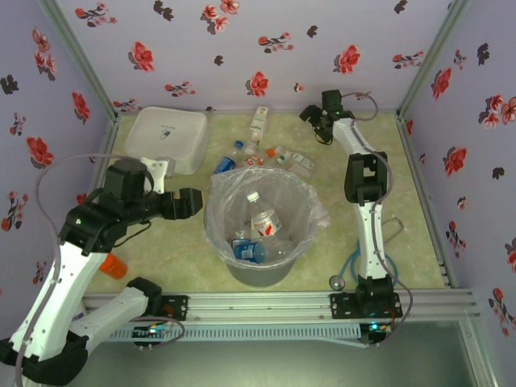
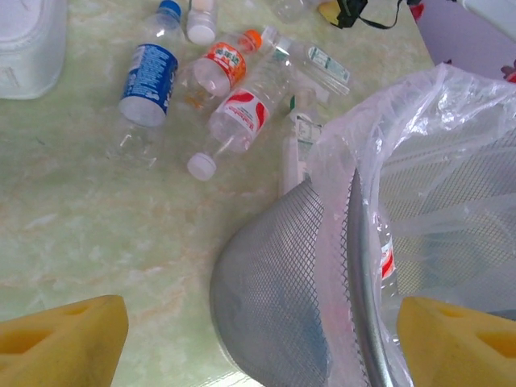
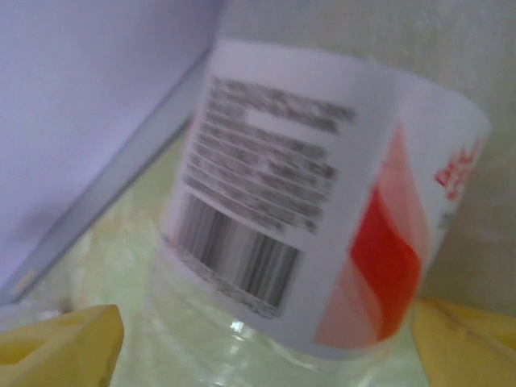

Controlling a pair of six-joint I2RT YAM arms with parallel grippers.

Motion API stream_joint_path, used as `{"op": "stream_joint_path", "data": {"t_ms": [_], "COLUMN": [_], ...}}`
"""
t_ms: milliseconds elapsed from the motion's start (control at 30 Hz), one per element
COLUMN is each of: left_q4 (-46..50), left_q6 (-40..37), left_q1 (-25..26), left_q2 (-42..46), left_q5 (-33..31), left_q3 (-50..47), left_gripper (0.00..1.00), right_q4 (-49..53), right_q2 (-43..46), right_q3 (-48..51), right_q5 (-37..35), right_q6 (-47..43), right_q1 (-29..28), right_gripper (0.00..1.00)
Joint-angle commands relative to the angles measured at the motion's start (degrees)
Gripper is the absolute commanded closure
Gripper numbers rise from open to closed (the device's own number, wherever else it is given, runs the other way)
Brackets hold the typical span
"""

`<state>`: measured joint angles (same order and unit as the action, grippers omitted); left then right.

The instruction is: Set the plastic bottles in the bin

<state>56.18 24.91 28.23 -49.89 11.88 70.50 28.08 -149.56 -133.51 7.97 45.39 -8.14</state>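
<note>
Roughly halfway, I'd say: the bin (image 1: 260,274) in the middle of the desk (image 1: 181,262) already has several bottles (image 1: 264,222) lying in its crinkly liner, one with a white cap and red label on top and a blue-labelled one lower down. A loose cluster is left on the desk behind it. From the left wrist I can pick out a blue-labelled bottle (image 2: 149,81), an orange-capped one (image 2: 219,66), a red-and-white-labelled one (image 2: 240,114) with its white cap toward the camera, and a clear one (image 2: 322,64) further back. One more lies on its side near the back wall (image 1: 259,121), beside the white lidded container (image 1: 168,137). So five or six look to be still waiting. The left fingers (image 2: 60,343) are spread wide with nothing between them, hanging just over the bin's left rim, its mesh wall (image 2: 274,298) below. The right arm is stretched to the far right corner, and there the right fingers (image 3: 468,343) sit either side of a white-and-red-labelled bottle (image 3: 322,218) lying close under the camera. They are not pressing on it, only straddling it.
</note>
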Motion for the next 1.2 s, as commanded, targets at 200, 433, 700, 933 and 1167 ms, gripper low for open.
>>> {"op": "stream_joint_path", "data": {"t_ms": [200,433,700,933,1167], "left_q4": [-1.5,-5.2,-7.3,-10.0,-11.3], "left_q6": [0.1,-0.8,-2.5,-2.9,-2.6], "left_q1": [6.1,8.9,10.7,10.6,11.0], "left_q2": [-4.1,-4.8,-6.7,-7.9,-7.8], "left_q5": [-3.0,-2.9,-2.6,-1.0,-1.9], "left_q3": [0.6,0.6,-0.2,-2.0,-3.2], "left_gripper": [0.17,0.16,0.19,0.33,0.43], "right_q4": [4.6,0.1,-1.1,2.5,10.3], "right_q2": [6.2,22.9,44.9,65.8,83.4], "right_q3": [5.2,23.6,42.7,52.5,53.2], "right_q5": [-1.4,-4.7,-4.9,0.0,3.6], "right_q6": [-6.6,-12.1,-18.5,-20.6,-23.3], "right_q1": [1.4,4.1,7.1,7.1,3.7], "right_gripper": [0.37,0.43,0.46,0.52,0.54]}}
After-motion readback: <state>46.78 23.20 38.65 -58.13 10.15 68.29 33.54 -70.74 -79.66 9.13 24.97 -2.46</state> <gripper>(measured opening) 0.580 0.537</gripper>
